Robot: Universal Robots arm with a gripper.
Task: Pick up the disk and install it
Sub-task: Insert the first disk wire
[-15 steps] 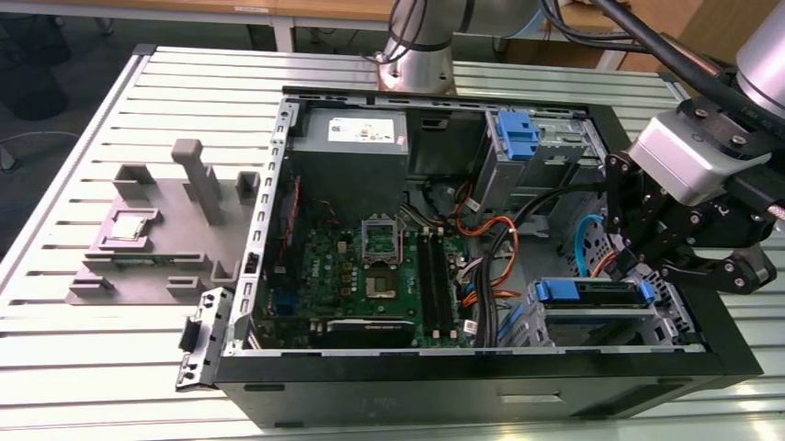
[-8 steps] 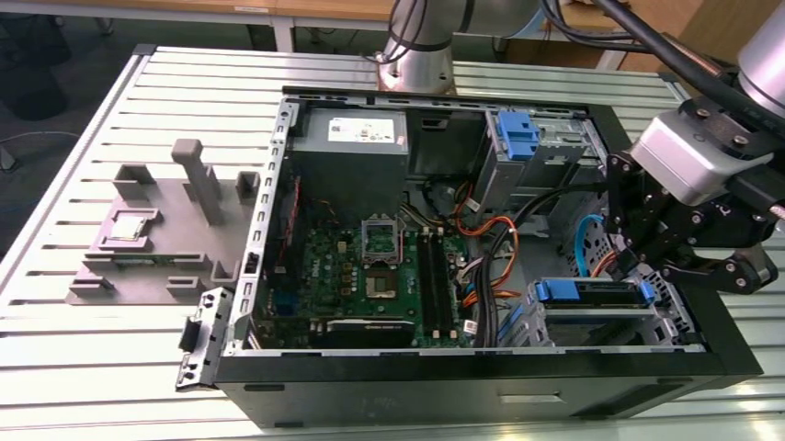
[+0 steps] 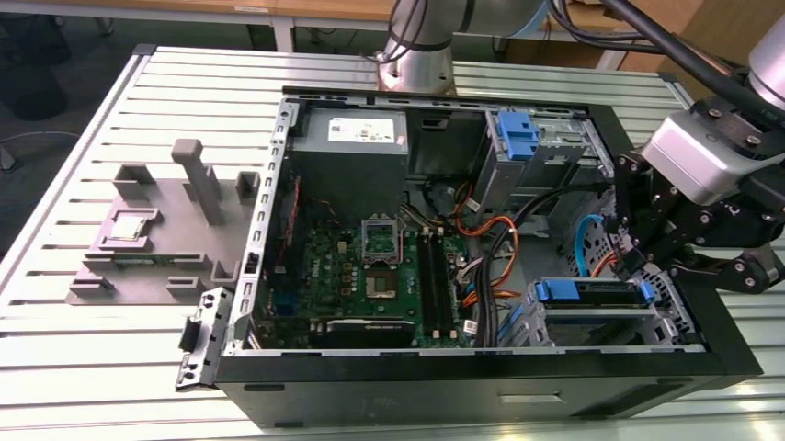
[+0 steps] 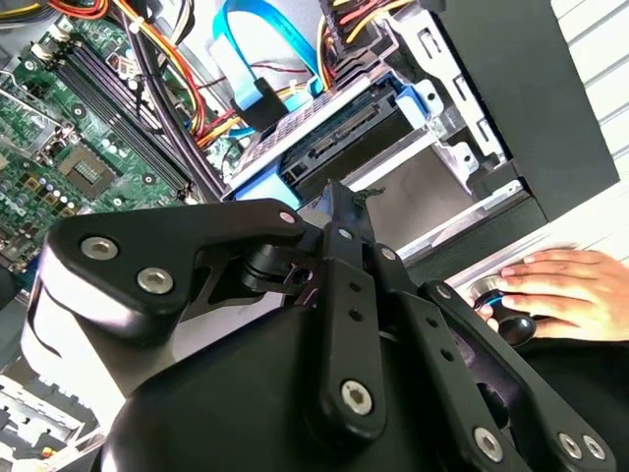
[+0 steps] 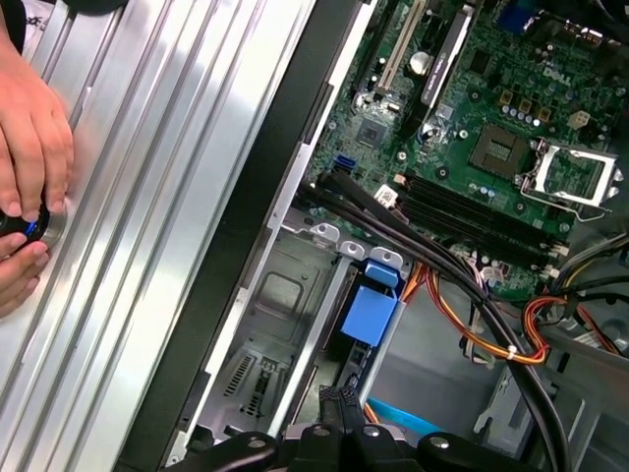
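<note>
The disk (image 3: pixel 598 294), a dark drive framed by a blue plastic carrier, lies in the metal drive cage (image 3: pixel 638 323) at the case corner nearest the exterior view's right. In the second wrist view the disk (image 4: pixel 339 147) rests flat in that bay, its blue frame around it. The first wrist view shows the disk's blue end tab (image 5: pixel 371 317). My gripper (image 3: pixel 631 263) hangs just over the disk's edge. Its black fingers meet, shut on nothing, in both wrist views (image 4: pixel 338 202) (image 5: pixel 339 411).
The open computer case (image 3: pixel 491 377) lies on a slatted metal table (image 3: pixel 110 367). Inside are a green motherboard (image 3: pixel 368 266), a grey power supply (image 3: pixel 349 138), orange and blue cables (image 3: pixel 497 248), and a blue ribbed tab (image 3: pixel 517 138). A grey fixture (image 3: pixel 160 230) stands beside it. A person's hand (image 4: pixel 565 285) rests on a round knob.
</note>
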